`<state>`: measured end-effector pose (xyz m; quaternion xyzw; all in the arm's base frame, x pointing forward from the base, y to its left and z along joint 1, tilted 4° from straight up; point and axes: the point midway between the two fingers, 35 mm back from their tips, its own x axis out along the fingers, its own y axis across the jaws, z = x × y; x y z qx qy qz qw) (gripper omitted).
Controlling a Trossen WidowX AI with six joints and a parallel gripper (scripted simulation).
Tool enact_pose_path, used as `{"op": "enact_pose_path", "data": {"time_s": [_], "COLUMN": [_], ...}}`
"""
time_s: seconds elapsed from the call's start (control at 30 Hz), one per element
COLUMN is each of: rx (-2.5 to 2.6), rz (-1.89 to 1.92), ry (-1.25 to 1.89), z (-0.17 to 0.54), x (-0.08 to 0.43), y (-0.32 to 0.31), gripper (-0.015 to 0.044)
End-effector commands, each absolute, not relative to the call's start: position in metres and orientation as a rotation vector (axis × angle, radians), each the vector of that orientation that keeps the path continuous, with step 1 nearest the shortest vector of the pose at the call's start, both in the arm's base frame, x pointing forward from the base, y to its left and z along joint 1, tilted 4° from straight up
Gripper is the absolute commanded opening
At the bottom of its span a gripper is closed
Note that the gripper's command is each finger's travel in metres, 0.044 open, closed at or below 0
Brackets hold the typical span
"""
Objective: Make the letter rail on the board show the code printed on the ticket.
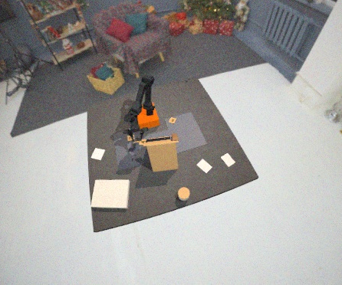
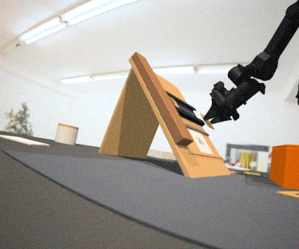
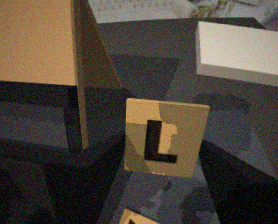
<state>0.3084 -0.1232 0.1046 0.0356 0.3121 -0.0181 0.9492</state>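
Observation:
My gripper [image 1: 137,138] [image 2: 207,120] [image 3: 162,141] is shut on a square wooden tile marked L [image 3: 185,135]. In the wrist view the tile is upright, just right of the side edge of the leaning board [image 1: 162,158] [image 2: 184,164] [image 3: 37,40], apart from it. The dark letter rail [image 2: 189,116] [image 3: 30,95] runs across the board; a brown block [image 1: 175,137] [image 2: 164,100] closes its far end. The ticket [image 2: 200,141] below the rail is too blurred to read. One loose tile [image 1: 130,138] [image 3: 135,219] lies below the gripper, another [image 1: 172,120] [image 2: 298,195] near the orange base.
A white box [image 1: 110,194] [image 3: 237,52] stands beyond the board, on the held tile's side. A round lidded pot [image 1: 183,194] [image 2: 66,134] stands behind the board. White cards [image 1: 98,154] [image 1: 204,165] [image 1: 228,159] lie on the counter. The orange base [image 1: 148,121] [image 2: 293,166] is close by.

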Motion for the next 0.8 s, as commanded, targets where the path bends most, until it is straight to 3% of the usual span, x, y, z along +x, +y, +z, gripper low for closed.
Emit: {"op": "enact_pose_path", "data": {"time_s": [0.0, 0.77], "rx": [0.073, 0.074], "rz": [-0.040, -0.040], "ry": [0.631, 0.631], "z": [0.106, 0.106], "x": [0.309, 0.310], "y": [-0.121, -0.109], "gripper": [0.0000, 0.0000]}}
